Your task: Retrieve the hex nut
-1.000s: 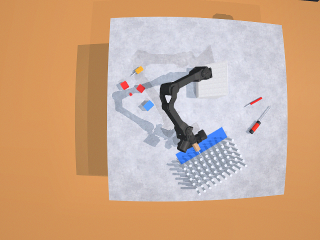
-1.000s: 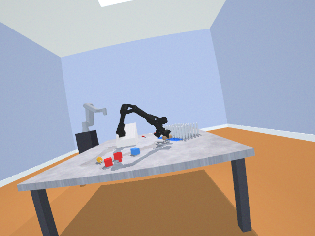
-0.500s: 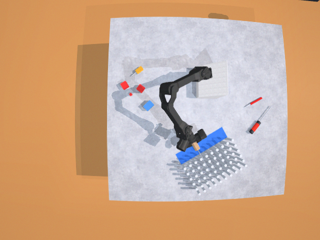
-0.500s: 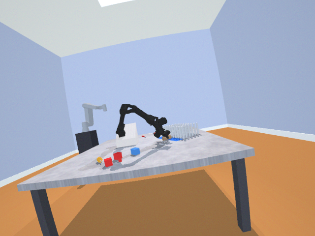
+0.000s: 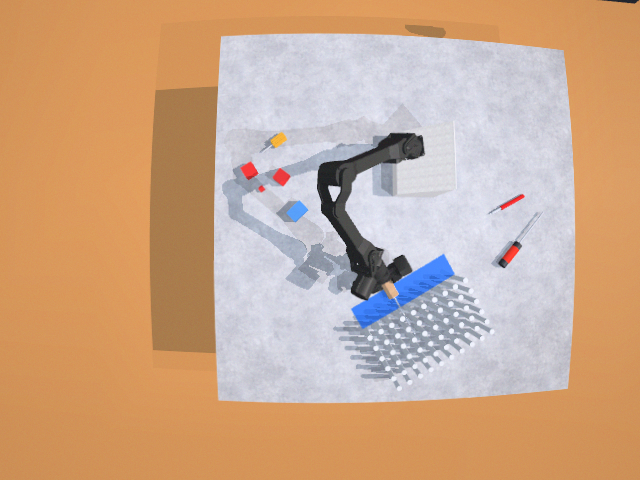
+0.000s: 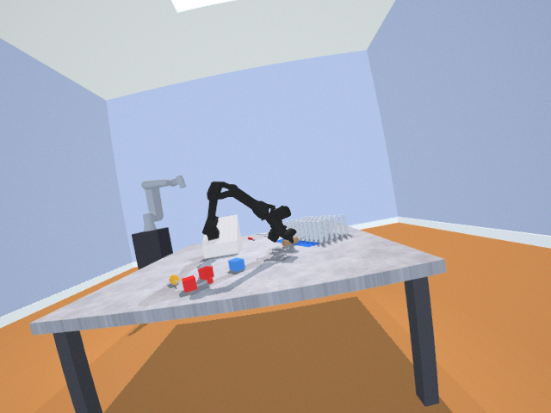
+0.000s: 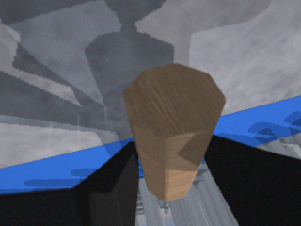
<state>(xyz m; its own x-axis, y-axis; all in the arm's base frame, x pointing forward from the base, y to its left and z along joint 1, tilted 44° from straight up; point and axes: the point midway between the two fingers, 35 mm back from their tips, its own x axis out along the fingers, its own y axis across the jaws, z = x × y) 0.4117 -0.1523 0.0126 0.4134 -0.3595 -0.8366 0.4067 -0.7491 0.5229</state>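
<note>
Steadily, the claw (image 5: 388, 287) (image 6: 287, 240) (image 7: 168, 144) grips a wooden-handled tool (image 5: 390, 290) (image 6: 290, 241) (image 7: 174, 101), its thin shaft reaching among the standing spacers (image 5: 423, 330) (image 6: 322, 229).

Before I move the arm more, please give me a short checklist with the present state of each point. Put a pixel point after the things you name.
1. Gripper (image 5: 390, 290) (image 6: 290, 241) (image 7: 168, 144) closed on the wooden handle (image 5: 391, 291) (image 7: 174, 101): ok.
2. Tool shaft (image 5: 398, 303) pointing into the spacer field: ok.
3. Spacers (image 5: 440, 337) (image 6: 321, 229) all upright: cannot tell; no fallen one is visible.
4. Hex nut located: cannot tell, not visible.
5. Nut lying on the blue strip (image 5: 436, 266) (image 6: 306, 243) (image 7: 263, 123): cannot tell, the arm covers part.
6. Gripper open and touching nothing, for the finish: not ok.
</note>
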